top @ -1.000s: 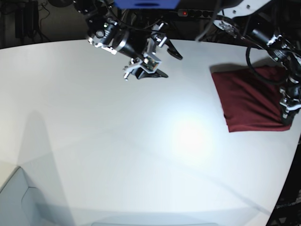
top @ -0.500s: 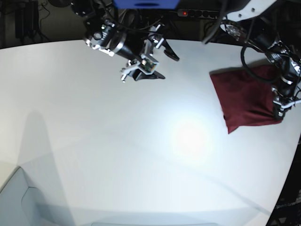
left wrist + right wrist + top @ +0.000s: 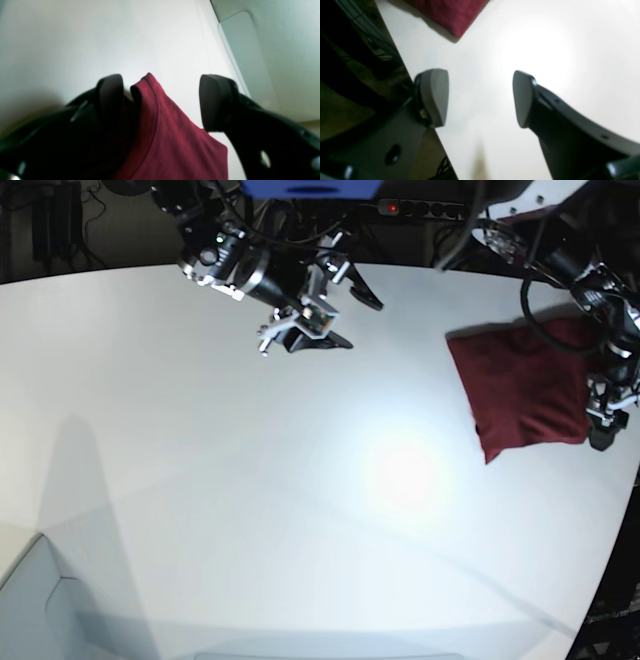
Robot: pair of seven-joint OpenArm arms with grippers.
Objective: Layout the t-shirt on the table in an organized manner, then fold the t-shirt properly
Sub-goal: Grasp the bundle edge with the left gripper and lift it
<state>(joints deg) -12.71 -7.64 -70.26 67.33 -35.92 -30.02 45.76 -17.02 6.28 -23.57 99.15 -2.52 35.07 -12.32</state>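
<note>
You see the t-shirt (image 3: 520, 390), folded maroon knit, lying near the right edge of the glossy white table (image 3: 250, 480). The left gripper (image 3: 160, 102) stands spread, cloth between its pads. The right gripper (image 3: 480, 97) gapes empty near the far edge.

Bright overhead light falls on the glossy white table (image 3: 200, 480), leaving a round glare spot just left of the dark maroon t-shirt (image 3: 525, 395). Soft grey shadows stretch across the table's near left corner. The base view bows at its edges, curving the table rim. Both wrist views are soft and out of focus, with blurred dark fingers (image 3: 110, 95) up close.
</note>
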